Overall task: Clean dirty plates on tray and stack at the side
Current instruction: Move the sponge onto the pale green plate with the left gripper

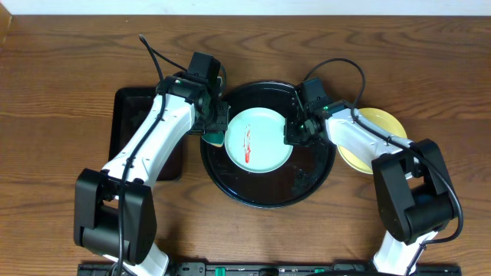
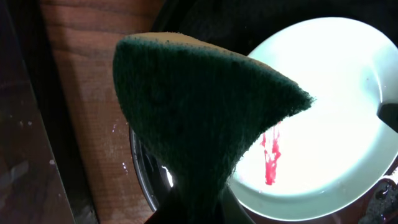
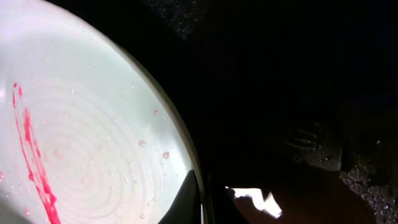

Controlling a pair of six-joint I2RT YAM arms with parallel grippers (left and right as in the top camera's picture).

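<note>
One mint plate lies in the round black tray — my right pincer nips its rim, I judge to steady it, while my left pincer clamps a green sponge beside it, ready for the red smear.

— Where does the overhead sit?
— Straight above the table, facing down. The far edge runs along the top of its view and the arm bases stand at the near edge. It is far enough off to hold the whole tray at mid-table.
— And the wrists?
— Both very near. The left looks past its sponge over the tray's left rim onto the plate. The right faces the plate's right rim and the dark tray floor.
— What's shared?
— The plate and its red smear show in all three
</note>
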